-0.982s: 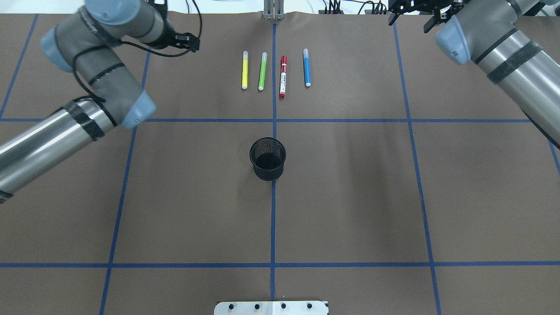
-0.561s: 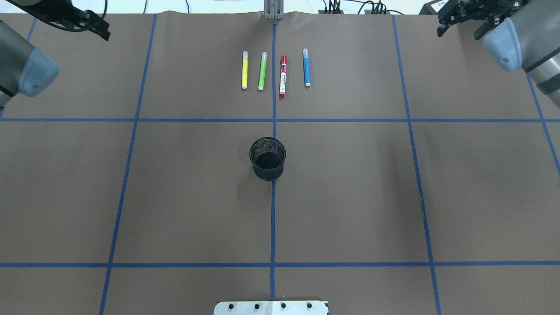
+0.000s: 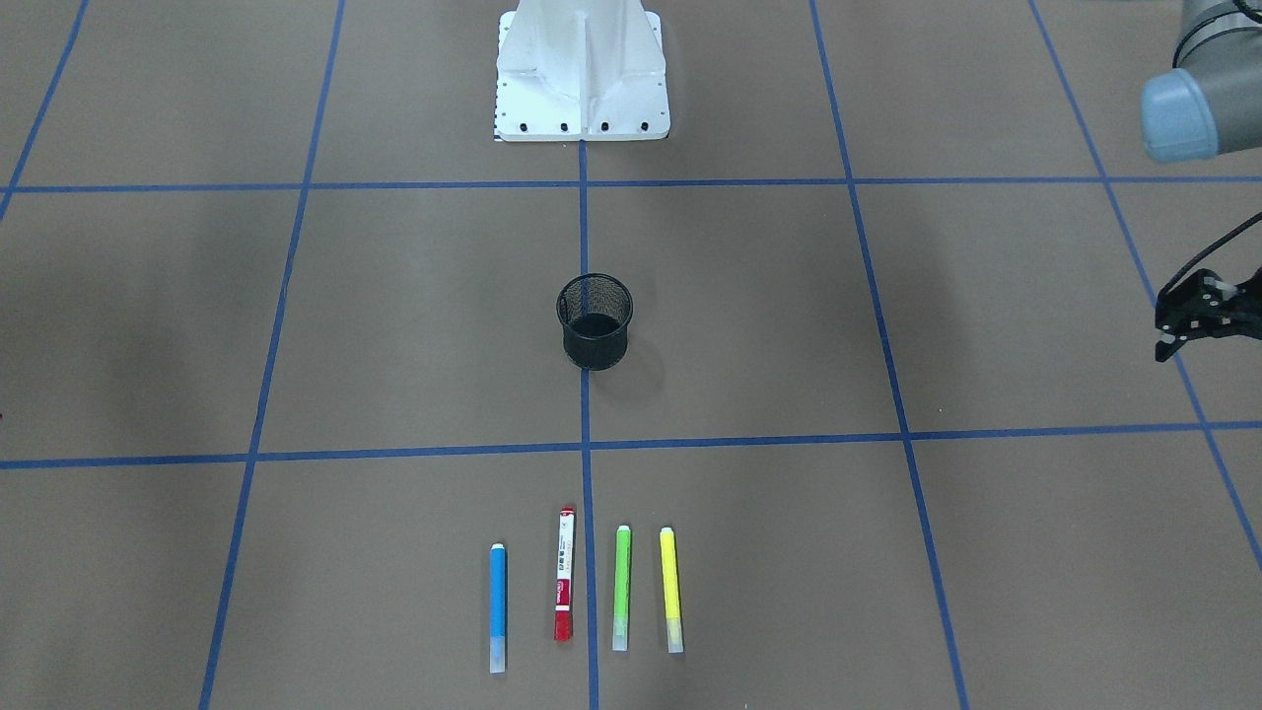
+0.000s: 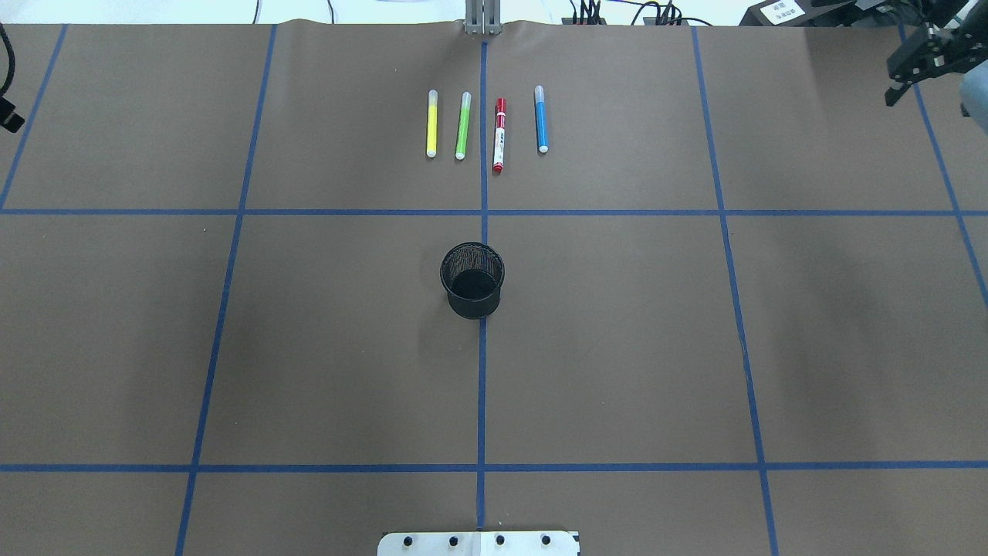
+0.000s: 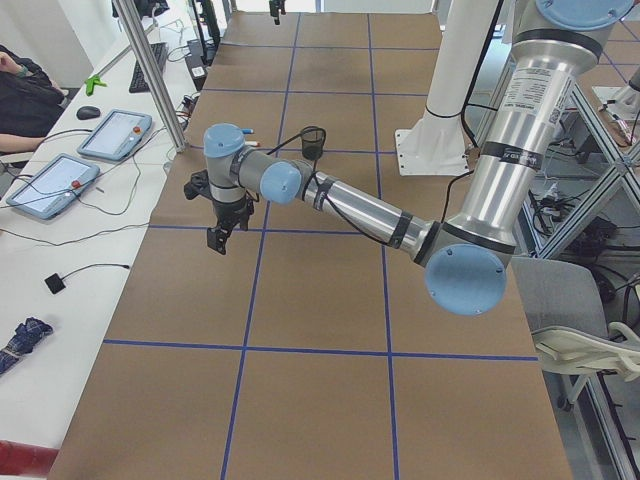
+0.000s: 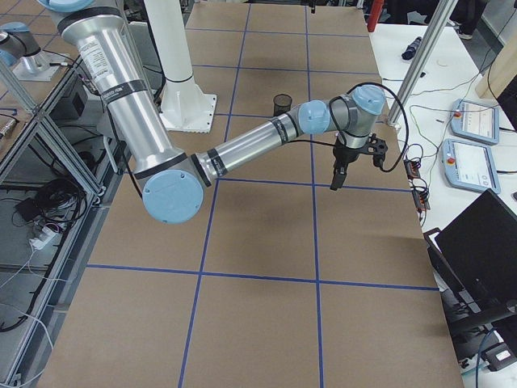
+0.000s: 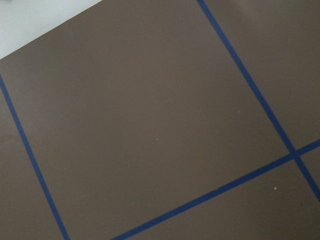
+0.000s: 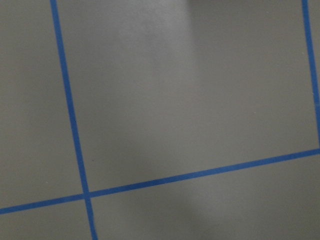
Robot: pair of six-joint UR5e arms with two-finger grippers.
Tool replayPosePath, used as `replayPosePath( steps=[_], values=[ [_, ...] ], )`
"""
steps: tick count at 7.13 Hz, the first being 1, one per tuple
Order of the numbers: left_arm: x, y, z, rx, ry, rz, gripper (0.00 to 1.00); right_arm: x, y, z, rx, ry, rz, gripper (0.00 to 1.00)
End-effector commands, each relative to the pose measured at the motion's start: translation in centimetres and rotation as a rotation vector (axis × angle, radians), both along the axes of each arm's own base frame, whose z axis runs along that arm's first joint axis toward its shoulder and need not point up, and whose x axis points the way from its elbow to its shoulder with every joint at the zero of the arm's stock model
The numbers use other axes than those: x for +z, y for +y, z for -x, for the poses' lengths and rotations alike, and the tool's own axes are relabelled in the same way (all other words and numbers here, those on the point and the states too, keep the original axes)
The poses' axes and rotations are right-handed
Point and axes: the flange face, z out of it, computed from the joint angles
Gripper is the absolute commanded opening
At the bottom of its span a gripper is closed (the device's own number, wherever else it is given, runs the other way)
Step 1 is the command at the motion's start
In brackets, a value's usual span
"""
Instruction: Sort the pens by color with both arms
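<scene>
right fingers (image 4: 894, 96) apart and empty, well apart from the pens (image 4: 499, 135); left fingers (image 3: 1169, 345) empty, spread unclear

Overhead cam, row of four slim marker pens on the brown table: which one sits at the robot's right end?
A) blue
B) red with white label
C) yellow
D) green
A: the blue marker pen lies at the right end of the row in the overhead view, beyond the red marker pen with the white label; the yellow marker pen is at the left end.
</scene>
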Motion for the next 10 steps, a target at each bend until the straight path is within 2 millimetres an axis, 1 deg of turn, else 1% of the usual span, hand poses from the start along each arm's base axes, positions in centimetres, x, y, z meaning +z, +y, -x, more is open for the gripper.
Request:
replayPosePath(
  steps=[1,2,3,4,5,6,7,8,9,10],
  values=[
    [4.7,1.0,1.0,-0.005,-0.024,0.076,1.00,5.7,3.2,-6.8,-0.093,0.007,-0.075,1.00],
    [5.9,0.9,2.7,-0.030,-0.044,0.087,1.00,8.7,5.1,-9.9,-0.153,0.002,-0.127,1.00],
    [7.9,1.6,4.1,-0.050,-0.054,0.118,1.00,12.2,7.5,-11.9,-0.213,-0.006,-0.154,1.00],
    [11.2,3.6,6.9,-0.075,-0.050,0.145,1.00,15.0,9.5,-13.8,-0.197,-0.010,-0.149,1.00],
    [13.0,4.9,9.4,-0.112,-0.047,0.180,1.00,17.6,11.9,-14.9,-0.175,-0.013,-0.137,1.00],
    [14.6,6.6,11.6,-0.135,0.028,0.221,1.00,19.7,13.8,-15.0,-0.166,-0.006,-0.161,1.00],
    [16.2,8.3,15.7,-0.156,0.104,0.225,1.00,20.0,14.0,-15.0,-0.156,-0.004,-0.158,1.00],
    [17.4,9.5,17.6,-0.177,0.116,0.234,1.00,20.2,14.2,-15.1,-0.104,-0.001,-0.108,1.00],
    [17.6,9.6,17.6,-0.187,0.109,0.248,1.00,20.7,15.1,-16.1,-0.073,0.000,-0.089,1.00],
    [17.4,9.1,17.6,-0.198,0.109,0.255,1.00,20.4,15.3,-16.6,-0.066,-0.001,-0.101,1.00]
  ],
)
